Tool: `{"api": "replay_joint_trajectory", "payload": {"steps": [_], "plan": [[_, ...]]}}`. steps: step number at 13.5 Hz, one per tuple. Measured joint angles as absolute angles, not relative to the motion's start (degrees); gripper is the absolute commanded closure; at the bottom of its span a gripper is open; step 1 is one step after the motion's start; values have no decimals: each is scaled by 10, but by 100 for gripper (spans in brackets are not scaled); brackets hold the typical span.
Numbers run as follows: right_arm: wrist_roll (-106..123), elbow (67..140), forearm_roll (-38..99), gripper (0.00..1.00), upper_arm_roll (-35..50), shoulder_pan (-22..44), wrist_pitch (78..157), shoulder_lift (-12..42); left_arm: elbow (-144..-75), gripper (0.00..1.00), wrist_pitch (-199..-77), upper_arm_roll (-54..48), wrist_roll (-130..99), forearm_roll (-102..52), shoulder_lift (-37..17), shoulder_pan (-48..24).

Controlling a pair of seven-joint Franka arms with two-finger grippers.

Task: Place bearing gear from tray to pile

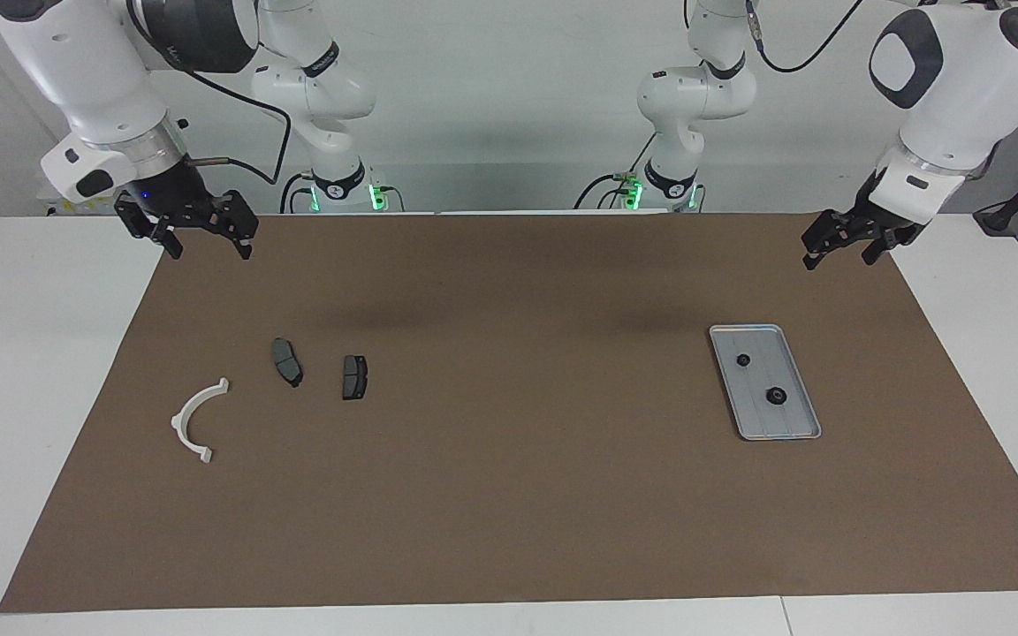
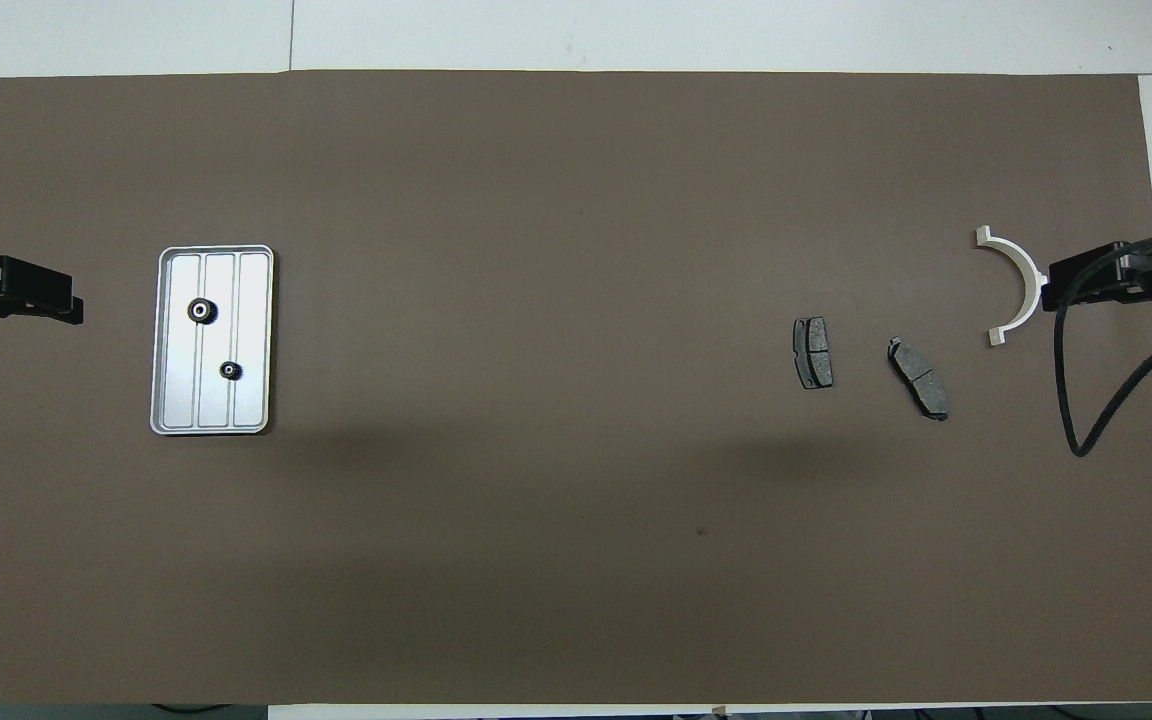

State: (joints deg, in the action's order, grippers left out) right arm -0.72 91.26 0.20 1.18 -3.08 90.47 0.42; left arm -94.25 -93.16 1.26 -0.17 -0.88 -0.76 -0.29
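Note:
The silver-grey tray (image 1: 783, 422) (image 2: 181, 400) lies on the brown mat toward the left arm's end. Two small black gears sit in it: a larger one with a light centre (image 1: 775, 396) (image 2: 201, 311), and a smaller one (image 1: 743, 359) (image 2: 230, 371) nearer to the robots. The pile lies toward the right arm's end: a white half-ring (image 1: 184, 413) (image 2: 1021, 258) and two dark pads (image 1: 287, 361) (image 1: 354, 377) (image 2: 918, 377) (image 2: 813, 352). My left gripper (image 1: 839, 259) (image 2: 76, 305) is open, empty and raised over the mat's edge. My right gripper (image 1: 210, 251) (image 2: 1051, 285) is open, empty and raised over the mat's edge at the right arm's end.
The brown mat (image 1: 509, 495) covers most of the white table. A black cable (image 2: 1076, 400) hangs from the right arm over the mat's edge. Nothing lies on the mat between the tray and the pile.

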Motion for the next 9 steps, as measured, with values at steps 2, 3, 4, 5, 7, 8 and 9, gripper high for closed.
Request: {"api": "replay_joint_trajectory", "payload": {"steps": [2,3,4,5,7,8,9], "plan": [[-7,913,2,0,11,-31,905,4,-943,0,-932,13,-2,-9,-8,-3],[-7,913,2,0,9,-32,905,4,-943,0,-932,13,-2,-9,-8,-3],[-7,913,2,0,9,-32,905,4,-943,0,-932,13,-2,-9,-7,-3],[-7,913,2,0,8,-32,905,4,-943,0,-934,14,-2,-9,-7,-3],[-7,913,2,0,8,-34,905,4,-945,0,-939,18,-3,-9,-4,-2],[-7,913,2,0,7,-36,905,4,-950,0,-952,20,-3,-9,-3,-2],[-7,913,2,0,7,-39,905,4,-962,0,-968,20,-3,-9,0,-2]]}}
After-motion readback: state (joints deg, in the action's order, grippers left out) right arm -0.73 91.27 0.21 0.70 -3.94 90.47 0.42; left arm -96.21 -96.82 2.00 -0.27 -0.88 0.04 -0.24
